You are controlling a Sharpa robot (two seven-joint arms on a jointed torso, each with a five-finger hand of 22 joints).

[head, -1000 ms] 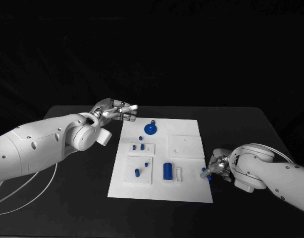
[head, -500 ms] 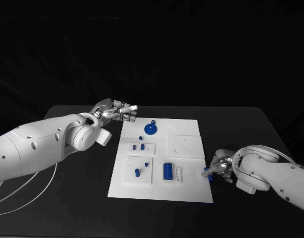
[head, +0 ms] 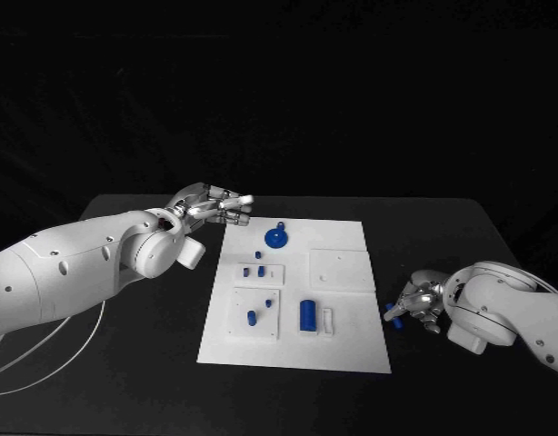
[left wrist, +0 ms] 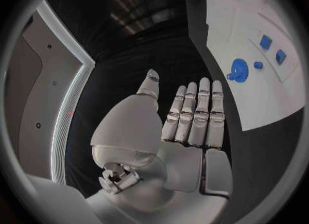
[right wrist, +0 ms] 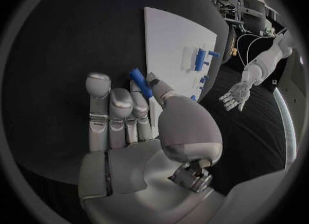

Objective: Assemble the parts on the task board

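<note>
While the right robot hand (head: 419,307) pinches a small blue part (head: 393,314) just off the board's (head: 344,350) right edge at lower right of frame, the left robot hand (head: 214,203) hovers empty, fingers straight and close together, at the board's upper left corner over the bench (head: 135,372). Other blue parts (head: 309,313) sit on the board.
</note>
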